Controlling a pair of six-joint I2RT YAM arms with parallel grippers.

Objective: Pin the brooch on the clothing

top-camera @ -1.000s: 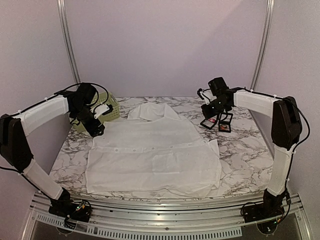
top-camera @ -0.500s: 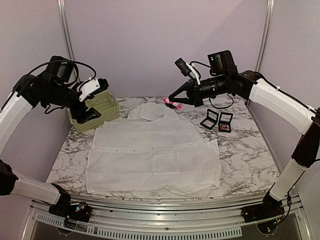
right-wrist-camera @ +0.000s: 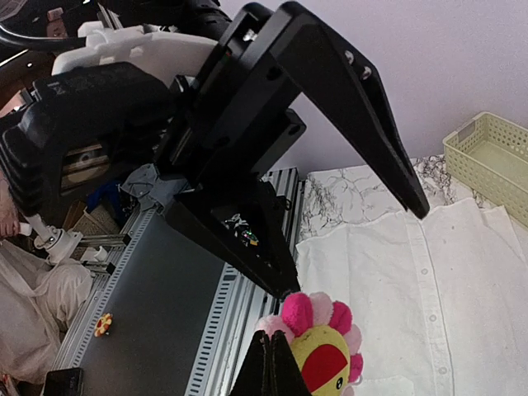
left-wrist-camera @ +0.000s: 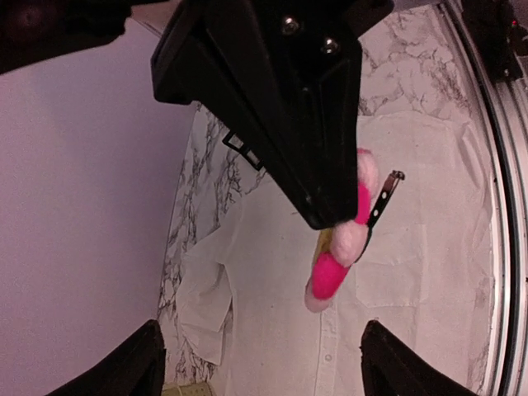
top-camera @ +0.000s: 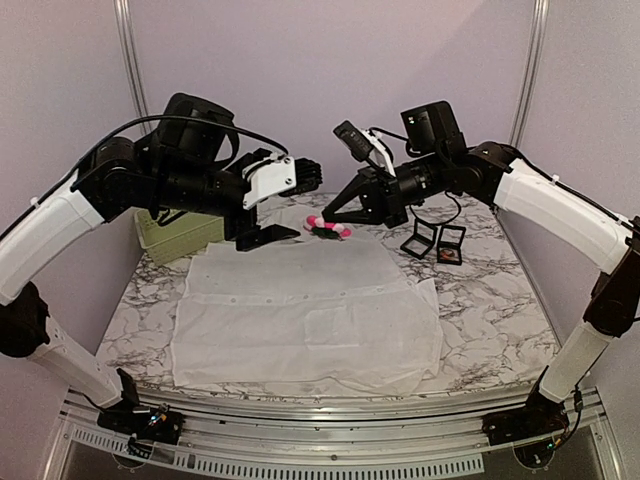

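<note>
Two arms meet in mid-air above the far part of the marble table, at the centre of the overhead view. The right gripper is clamped shut on the brooch, a plush flower with pink petals and a yellow face (its red mouth shows only in the right wrist view). The brooch hangs clear of the cloth, over the shirt.

In the left wrist view the brooch sits centre-right under the black tip of the right gripper, and its metal clasp sticks out towards the upper right.

The left gripper stands wide apart, just beside the brooch on its left and holding nothing. Only the right gripper touches the brooch.

The shirt lies flat and face up across the middle of the table, with its button row running left to right and the collar at the right end.

One pale green basket sits at the far left, partly hidden behind the left arm. A pair of open compacts lies beyond the collar, off the cloth.
</note>
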